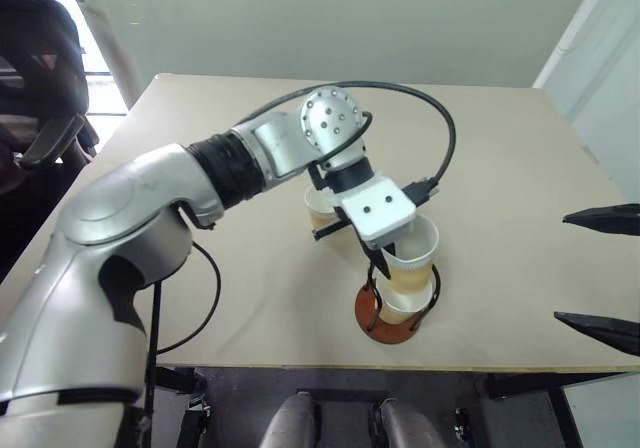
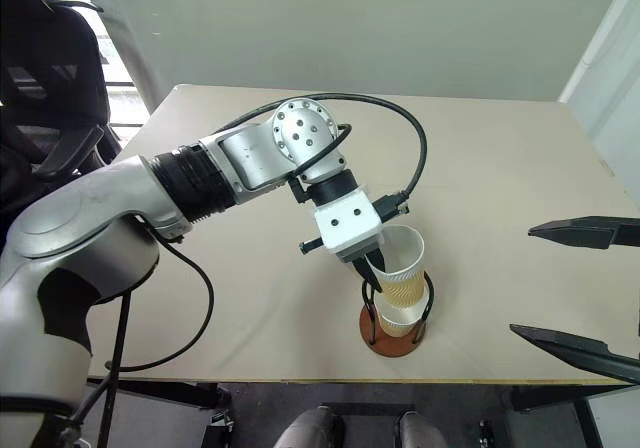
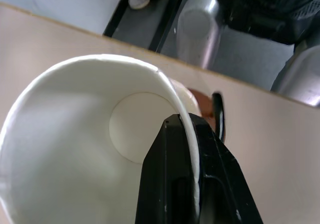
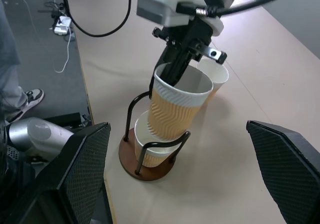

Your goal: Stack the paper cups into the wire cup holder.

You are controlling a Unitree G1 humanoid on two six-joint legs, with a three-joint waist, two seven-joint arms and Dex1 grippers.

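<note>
L gripper [image 4: 172, 69] pinching rim of ridged paper cup [image 4: 176, 109], tilted, bottom inside cup [image 4: 150, 146] seated in wire cup holder [image 4: 145, 165]. 3rd cup [image 4: 216, 76] just behind holder. R gripper [image 2: 575, 288] spread wide, well apart from holder.

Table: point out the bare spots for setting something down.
Bare: the far half of the table and the stretch between the holder and the open right fingers. Crowded: the near edge, with the holder, stacked cups and a loose cup.

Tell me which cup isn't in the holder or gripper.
The third paper cup, standing alone on the table behind the left gripper.
</note>
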